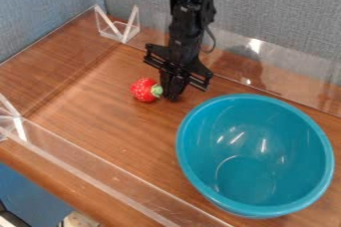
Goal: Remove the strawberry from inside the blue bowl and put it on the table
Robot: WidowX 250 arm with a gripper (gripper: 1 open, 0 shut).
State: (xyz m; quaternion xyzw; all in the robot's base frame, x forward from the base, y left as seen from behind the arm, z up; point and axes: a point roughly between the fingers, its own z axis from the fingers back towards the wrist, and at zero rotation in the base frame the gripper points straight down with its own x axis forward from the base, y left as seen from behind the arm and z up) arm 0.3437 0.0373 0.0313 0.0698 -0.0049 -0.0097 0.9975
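The small red strawberry (143,91) with its green cap lies on its side on the wooden table (80,77), left of the blue bowl (200,136). The bowl is empty, showing only its shiny inside. My gripper (173,91) points straight down beside the strawberry's right end, low over the table and just beyond the bowl's far-left rim. Its fingers are shut together right against the green cap. I cannot tell whether they pinch the leaves.
Low clear acrylic walls edge the table: one along the front (94,156), one at the back right (273,57), and a clear bracket at the back left (120,24). Bare wood lies left of the strawberry.
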